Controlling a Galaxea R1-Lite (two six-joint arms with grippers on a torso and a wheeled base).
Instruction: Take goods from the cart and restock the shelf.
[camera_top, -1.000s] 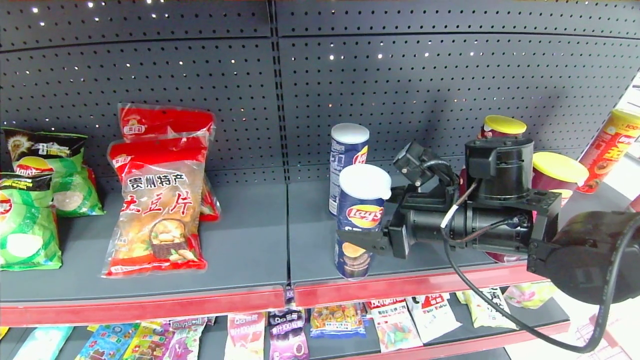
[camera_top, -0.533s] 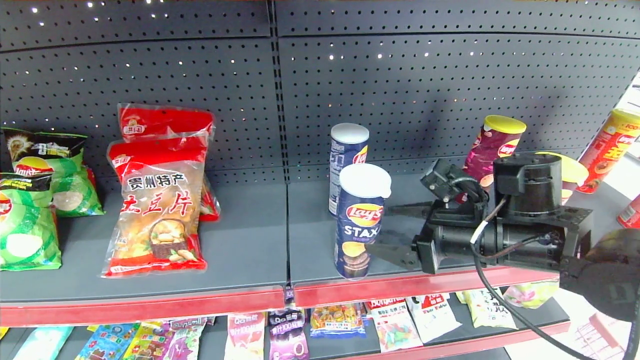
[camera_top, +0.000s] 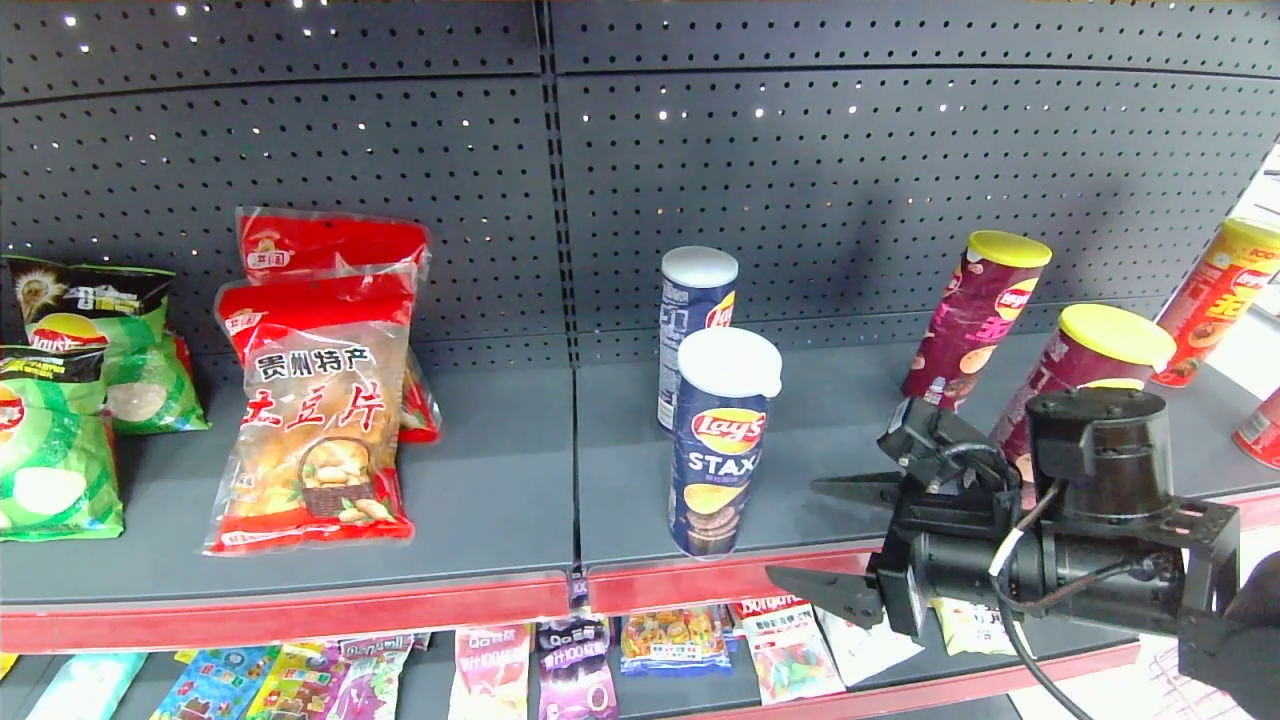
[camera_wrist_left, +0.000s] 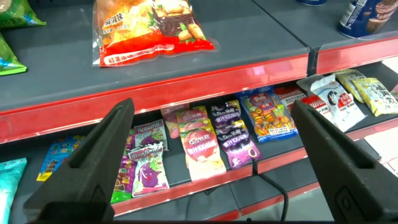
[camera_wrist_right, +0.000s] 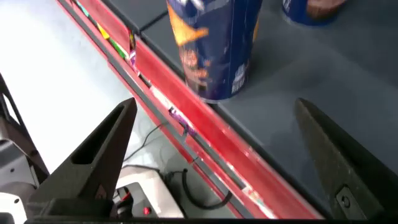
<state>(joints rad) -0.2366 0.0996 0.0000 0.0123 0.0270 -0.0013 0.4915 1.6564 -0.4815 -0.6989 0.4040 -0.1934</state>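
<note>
My right pincer (camera_top: 795, 530) is spread wide with nothing in it, just off the front edge of the shelf (camera_top: 480, 500). The blue chip can (camera_top: 725, 445) stands straight up near that front edge. Its long side runs up and down, its top points up, and it is not touching the pincer. My left pincer (camera_wrist_left: 212, 106) is spread wide too, holding nothing, low down in front of the shelf.
</note>
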